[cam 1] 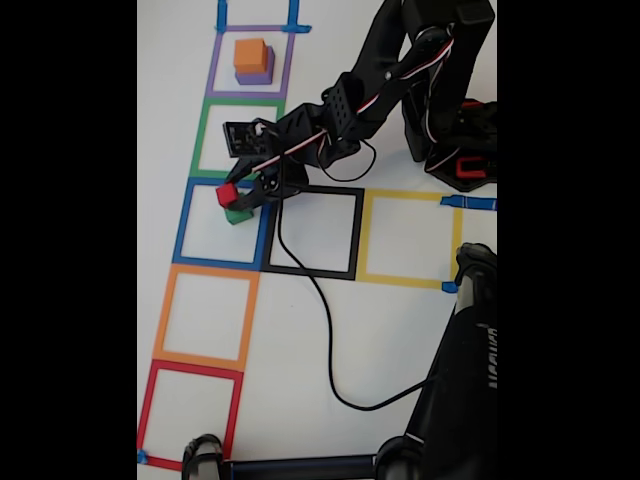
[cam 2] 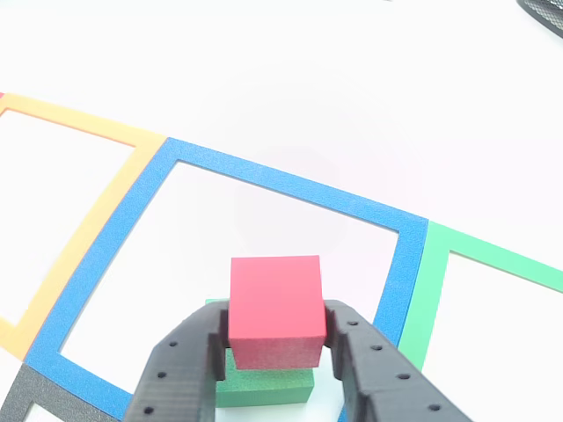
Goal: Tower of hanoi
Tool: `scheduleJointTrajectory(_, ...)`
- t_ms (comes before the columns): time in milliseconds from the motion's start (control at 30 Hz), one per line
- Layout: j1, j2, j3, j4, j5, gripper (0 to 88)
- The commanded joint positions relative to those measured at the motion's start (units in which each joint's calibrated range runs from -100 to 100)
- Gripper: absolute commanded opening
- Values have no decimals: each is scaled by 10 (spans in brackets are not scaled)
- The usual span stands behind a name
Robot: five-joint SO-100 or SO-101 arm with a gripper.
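Spanning the scene, a smooth white table carries a chain of flat, matte tape square outlines in purple, green, blue, orange, red, black and yellow. Above it bends a black plastic robot arm with red and white wires along its links and a black cable trailing across the surface. In the purple tape outline at the top of the fixed view, a plain orange cube sits stacked on a slightly larger plain purple cube. In the blue tape outline, near the corner by the black and green outlines, a small matte green cube rests on the table. Directly over it, a smaller red cube with crisp edges and a faintly grainy matte face is pinched between the two black, perforated fingers of the claw, which is closed snugly against the cube's opposite sides. Whether the red cube touches the green one beneath cannot be told.
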Motion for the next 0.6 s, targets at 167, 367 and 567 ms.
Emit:
scheduleJointTrajectory(167,10,19,-9,-39,4,51)
scheduleJointTrajectory(367,9,31,-6,-52,4,75)
scheduleJointTrajectory(567,9,39,-5,-62,4,82)
